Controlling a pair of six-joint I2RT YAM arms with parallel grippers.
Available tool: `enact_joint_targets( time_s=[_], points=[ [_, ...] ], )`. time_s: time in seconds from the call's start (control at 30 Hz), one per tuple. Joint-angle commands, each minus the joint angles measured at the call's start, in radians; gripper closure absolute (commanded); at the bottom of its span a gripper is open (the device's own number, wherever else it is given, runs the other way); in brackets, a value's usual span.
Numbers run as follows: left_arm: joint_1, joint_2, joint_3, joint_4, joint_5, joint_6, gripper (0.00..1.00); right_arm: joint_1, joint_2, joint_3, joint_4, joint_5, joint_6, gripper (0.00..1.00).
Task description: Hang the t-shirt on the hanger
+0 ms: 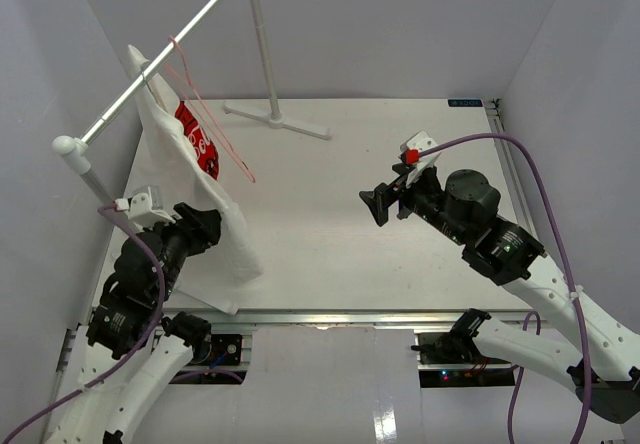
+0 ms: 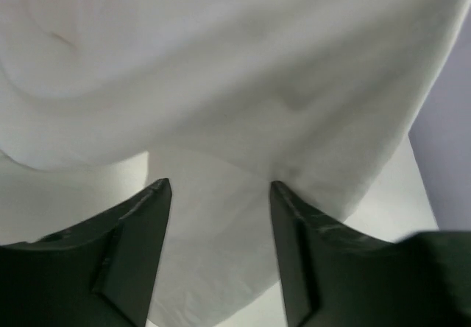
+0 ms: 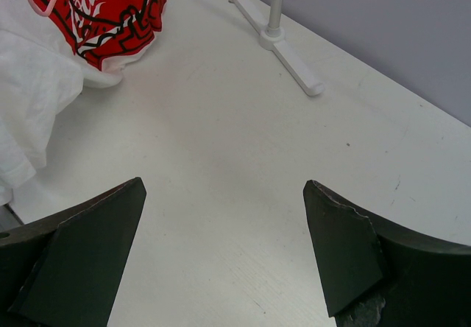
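The white t-shirt (image 1: 205,209) hangs from the rail at the left, and its lower part drapes onto the table. Its red logo patch (image 1: 197,142) faces right. The logo also shows in the right wrist view (image 3: 103,10). The pale beige hanger does not show; it may be under the cloth at the shirt's top. My left gripper (image 1: 207,226) is open right at the shirt's lower part. In the left wrist view the cloth (image 2: 221,69) fills the space just beyond the gripper (image 2: 219,185). My right gripper (image 1: 378,204) is open and empty over the bare table (image 3: 222,185).
A white rack with a slanted rail (image 1: 160,64) and a post on a flat foot (image 1: 278,119) stands at the back. A thin pink-red wire hanger (image 1: 215,129) hangs from the rail over the shirt. Purple walls close in the table on the left, back and right.
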Motion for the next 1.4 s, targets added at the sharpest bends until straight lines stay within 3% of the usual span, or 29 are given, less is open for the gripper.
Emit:
enact_joint_targets(
  time_s=[0.0,0.13,0.23,0.43,0.53,0.73,0.93,1.2,1.37],
  points=[
    [0.001,0.006,0.007,-0.052,0.217,0.015,0.27,-0.004,-0.005,0.006,0.029,0.025,-0.004,0.06],
    [0.001,-0.024,0.057,-0.063,0.338,0.072,0.25,-0.002,0.003,0.001,0.039,0.033,0.001,0.06],
    [0.001,-0.049,0.134,-0.055,0.354,0.098,0.22,-0.004,0.014,0.001,0.04,0.044,-0.002,0.06],
    [0.001,-0.07,0.218,0.201,0.376,0.146,0.07,-0.004,0.021,-0.011,0.053,0.111,0.028,0.1],
    [0.001,0.055,0.276,0.292,0.494,0.152,0.02,-0.004,0.017,-0.019,0.052,0.146,0.064,0.1],
    [0.0,0.41,0.329,0.425,0.662,0.075,0.02,-0.002,0.016,-0.072,0.054,0.219,0.168,0.1],
    [-0.019,0.536,0.292,0.519,0.645,0.053,0.02,-0.003,0.057,-0.13,0.055,0.386,0.288,0.1],
    [-0.027,0.463,0.218,0.456,0.534,0.091,0.02,-0.003,0.057,-0.132,0.058,0.376,0.292,0.1],
    [-0.027,0.444,0.221,0.41,0.538,0.094,0.02,-0.003,0.039,-0.147,0.076,0.345,0.276,0.1]
  ],
)
